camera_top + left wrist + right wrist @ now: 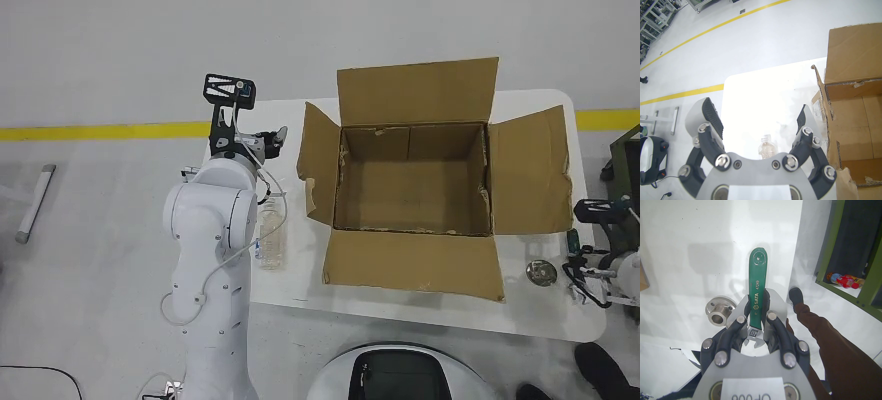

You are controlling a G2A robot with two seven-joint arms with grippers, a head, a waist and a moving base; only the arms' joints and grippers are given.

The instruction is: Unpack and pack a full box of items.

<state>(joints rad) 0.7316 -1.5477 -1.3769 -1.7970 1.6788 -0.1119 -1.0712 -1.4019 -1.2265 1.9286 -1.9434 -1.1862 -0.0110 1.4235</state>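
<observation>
The right end effector (756,311) was clamped on the green wrench (757,275) near its head, with the long handle jutting ahead. The wrench could pivot or slip and strike the metal flange (718,311) just beside it. The left end effector (755,106) hung wide open and empty, with the bottle (767,147) near it and the box (851,117) alongside.

White bench (540,105): big open brown cardboard box (412,190) in middle, clear plastic bottle (272,245) lying beside it, shiny round metal ring (541,272) near edge.
</observation>
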